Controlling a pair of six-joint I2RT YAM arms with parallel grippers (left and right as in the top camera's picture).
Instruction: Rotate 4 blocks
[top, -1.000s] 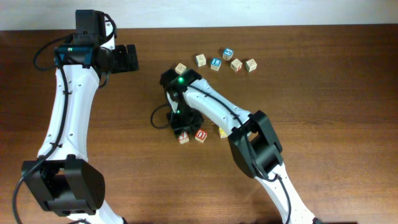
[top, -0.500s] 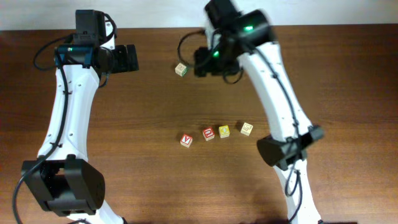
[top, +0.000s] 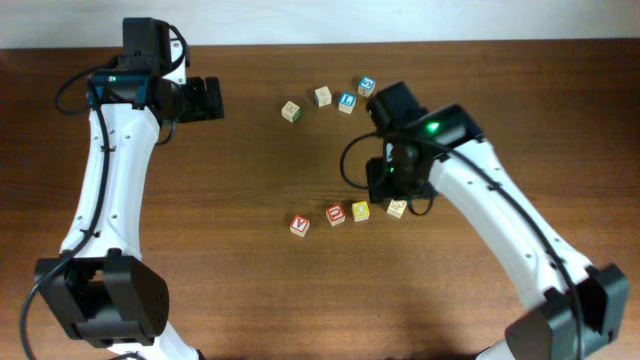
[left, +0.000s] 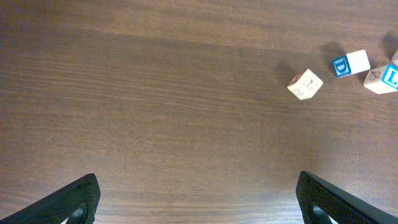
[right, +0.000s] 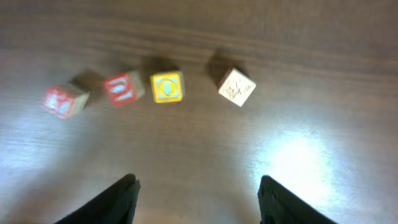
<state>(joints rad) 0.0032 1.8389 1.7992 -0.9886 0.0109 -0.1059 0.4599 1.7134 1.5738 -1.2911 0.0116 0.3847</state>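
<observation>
The dark brown wooden table (top: 200, 250) fills the overhead view, with a pale strip of wall along its far edge. At the far left the left arm reaches up the table, and the left gripper (left: 198, 186) hangs over bare wood with its jaws spread wide and nothing between them. Right of it, near the table's far edge, lies a loose group of cubes: a tan cube (top: 291, 111), a second tan cube (top: 323, 96), then two blue-faced cubes (top: 347, 102), each apart from the others. Nearer the middle of the table, the four blocks sit in a slightly rising row. From the left these are the red block (top: 299, 225), the orange-red block (top: 335, 214) and the yellow block (top: 360, 211) just beside it. After a small gap comes the pale block (right: 236, 87), turned corner-on to the others, its marking too faint to read. None of the four touches a gripper. The right arm comes in from the lower right corner and its dark wrist hangs over the right end of the row. The right gripper (right: 198, 183) is released, its two fingers apart over bare wood on the near side of the row, holding nothing.
</observation>
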